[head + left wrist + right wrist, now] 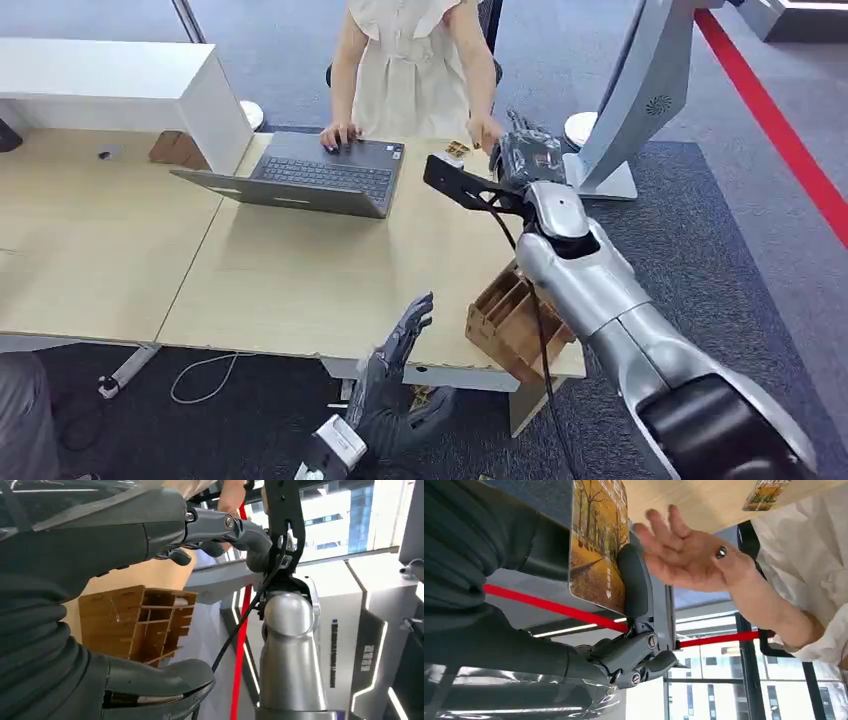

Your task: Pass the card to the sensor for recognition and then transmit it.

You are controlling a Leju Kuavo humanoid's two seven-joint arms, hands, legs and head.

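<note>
Pinching the card (596, 545) upright, the right hand (525, 152) reaches right of centre, where a person's open hand (689, 555) waits just beside it. A laptop (310, 175) sits left; a wooden organizer (515, 322) overhangs the table edge (300, 345). Bottom centre, the left hand (395, 385) hangs spread, holding nothing.

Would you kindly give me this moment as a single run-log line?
right hand: holds card | person's hand: open beside card | left hand: open, low | stage: handover
</note>
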